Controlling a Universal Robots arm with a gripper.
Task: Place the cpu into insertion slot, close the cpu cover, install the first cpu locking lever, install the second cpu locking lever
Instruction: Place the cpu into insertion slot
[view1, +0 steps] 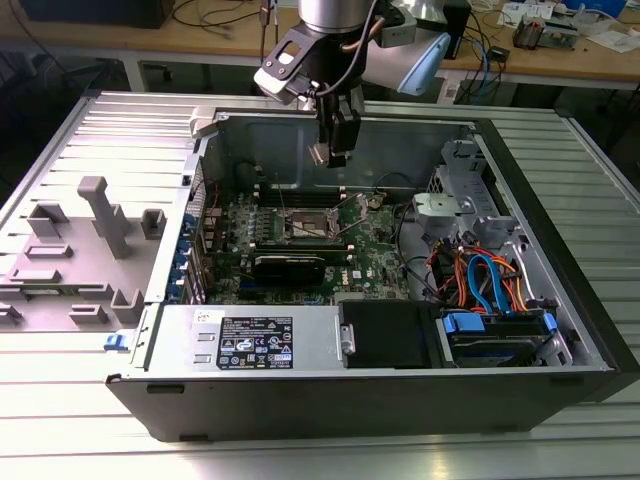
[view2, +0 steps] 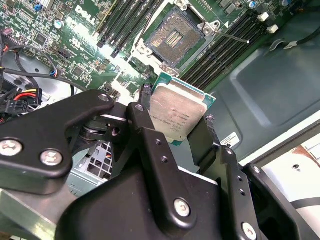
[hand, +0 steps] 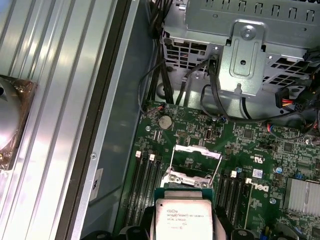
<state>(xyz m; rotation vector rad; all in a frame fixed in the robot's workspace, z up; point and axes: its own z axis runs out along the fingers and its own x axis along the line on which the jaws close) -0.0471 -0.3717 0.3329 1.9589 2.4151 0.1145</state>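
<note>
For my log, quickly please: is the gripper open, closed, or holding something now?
Gripper: closed on the cpu, held clear of the empty insertion slot.

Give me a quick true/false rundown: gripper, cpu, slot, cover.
1. The gripper grips the cpu by its edges. True.
2. The cpu is seated in the insertion slot. False: the slot is empty with its contacts exposed, and the cpu is held above the board.
3. The cpu cover is shut over the slot. False: it stands swung open.
4. The computer case lies open, with the board exposed. True.
</note>
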